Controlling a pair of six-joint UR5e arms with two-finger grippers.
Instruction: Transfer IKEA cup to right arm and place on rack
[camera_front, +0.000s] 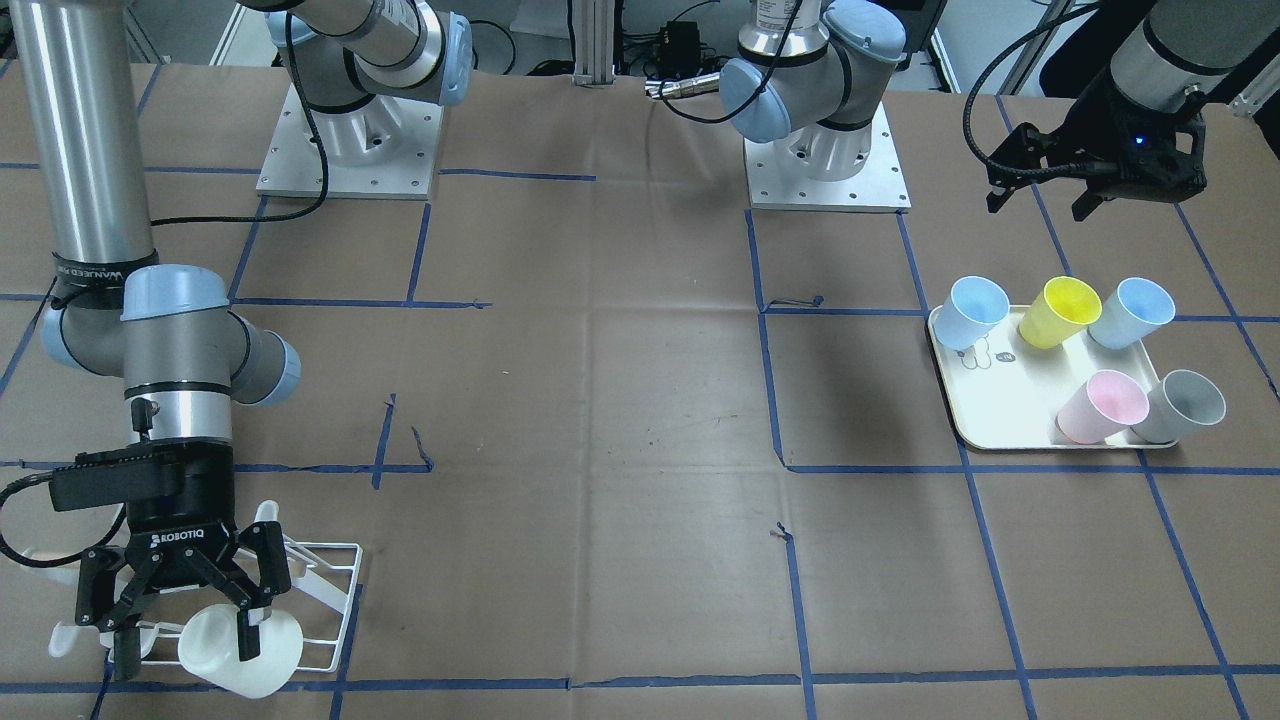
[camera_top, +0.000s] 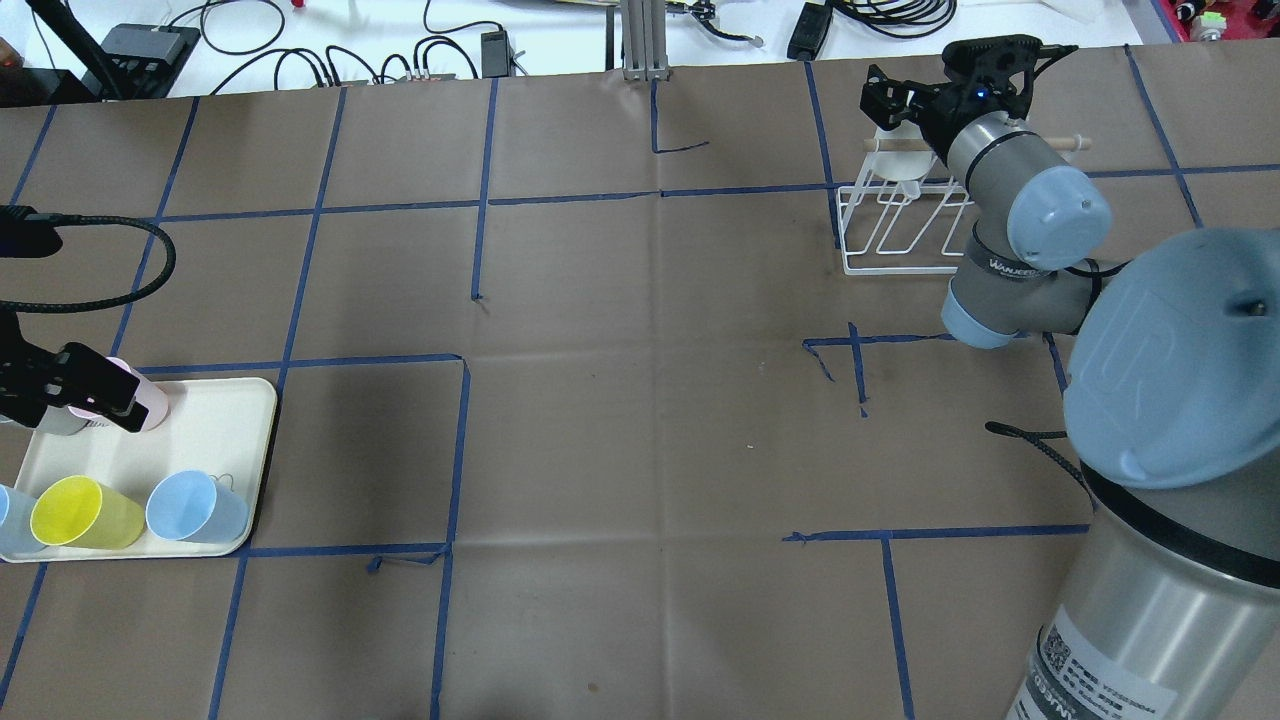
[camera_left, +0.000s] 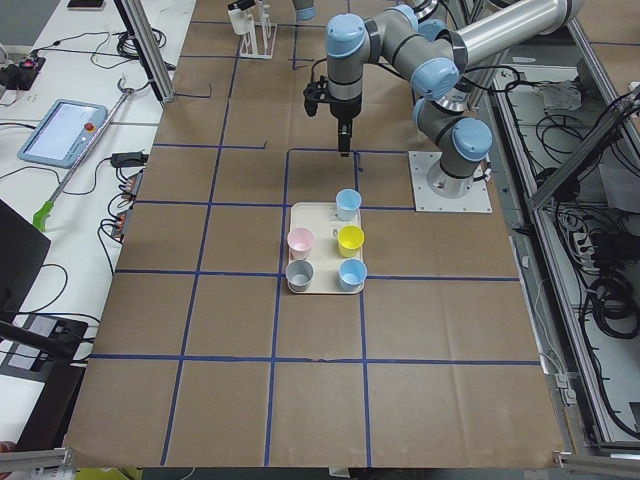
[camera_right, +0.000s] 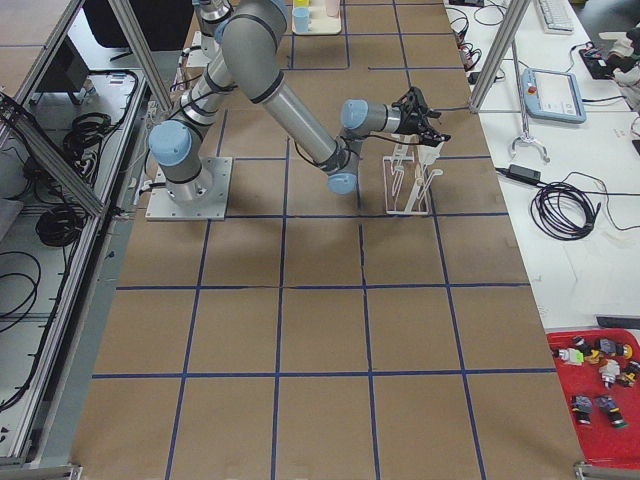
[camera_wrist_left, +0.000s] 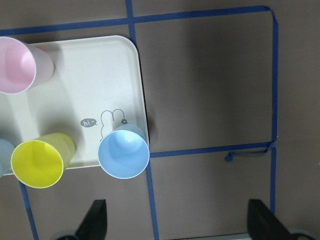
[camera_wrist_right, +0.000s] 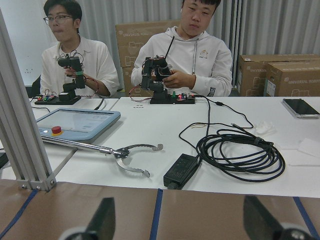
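Right end effector (camera_front: 185, 650) is spread wide, empty, over the rack (camera_front: 335, 580) at 7 o'clock on the table (camera_front: 620, 400), front-facing view. White cup (camera_front: 262, 660) is tilted at the rack's 6 o'clock end, apparently on a prong, with one finger just beside it. Left end effector (camera_front: 1040, 208) is wide, empty, above the tray (camera_front: 1000, 405) at 3 o'clock.

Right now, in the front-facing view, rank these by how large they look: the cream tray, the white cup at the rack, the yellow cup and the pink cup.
Largest: the cream tray.
Next: the white cup, though it lies nearer the camera, so this is unsure.
Last: the pink cup and the yellow cup look alike, so they share a place.
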